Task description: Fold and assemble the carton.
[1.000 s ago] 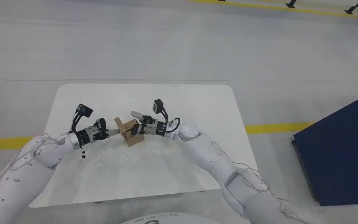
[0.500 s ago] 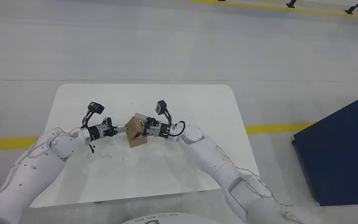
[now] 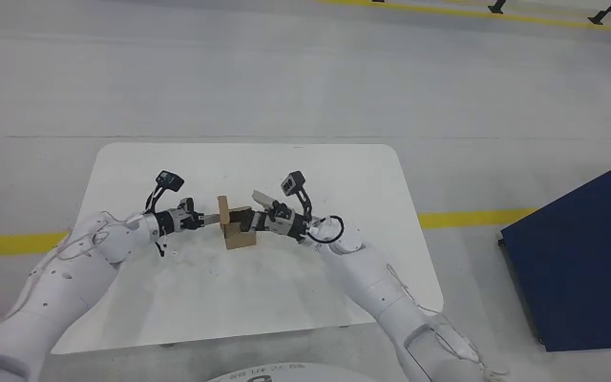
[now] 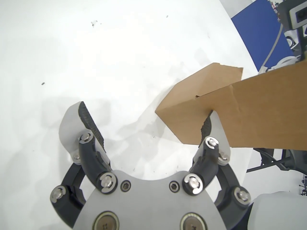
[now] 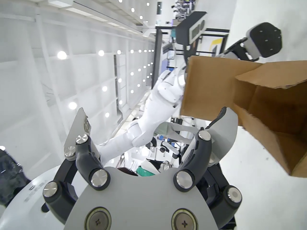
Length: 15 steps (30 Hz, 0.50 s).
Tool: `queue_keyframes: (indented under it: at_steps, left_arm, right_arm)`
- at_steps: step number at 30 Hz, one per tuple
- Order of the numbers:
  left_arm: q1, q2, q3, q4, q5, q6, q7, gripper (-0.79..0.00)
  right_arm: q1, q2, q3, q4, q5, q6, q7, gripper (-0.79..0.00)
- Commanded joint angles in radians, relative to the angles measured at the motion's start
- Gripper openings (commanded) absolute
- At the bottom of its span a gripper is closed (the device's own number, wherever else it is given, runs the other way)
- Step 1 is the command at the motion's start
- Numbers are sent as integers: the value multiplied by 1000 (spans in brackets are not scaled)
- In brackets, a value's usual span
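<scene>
Since a second ago, the brown corrugated-cardboard carton has turned from lying skewed to sitting square with the counter's near edge. One flap now stands up, and the carton has shifted slightly toward the right arm. The left arm has drawn in toward it; the right arm has drawn back and up.

The left end effector, grey-fingered with ribbed black pads, is spread wide and grips nothing. One fingertip touches the carton's outer wall; the other hangs over bare counter.

The right end effector is likewise spread wide. One finger lies against the rim of the carton's open, hollow side.

The carton rests on the white, round-cornered counter, left of centre. Farther off on the floor to the right lies a dark blue board.
</scene>
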Motion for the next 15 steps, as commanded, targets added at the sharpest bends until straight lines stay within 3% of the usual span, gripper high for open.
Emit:
queue_keyframes:
  at_steps: [1, 7, 15]
  left_arm:
    - [5, 3, -13, -4, -12, -26, 6, 0]
    - [20, 12, -39, -40, -12, -35, -1, 0]
    - [37, 15, -53, -83, 6, -8, -17, 0]
  right_arm:
    - [-20, 10, 54, -3, 43, 8, -3, 0]
    - [29, 10, 58, 71, -65, 116, -204, 0]
    - [78, -11, -37, 120, -148, 215, -219, 0]
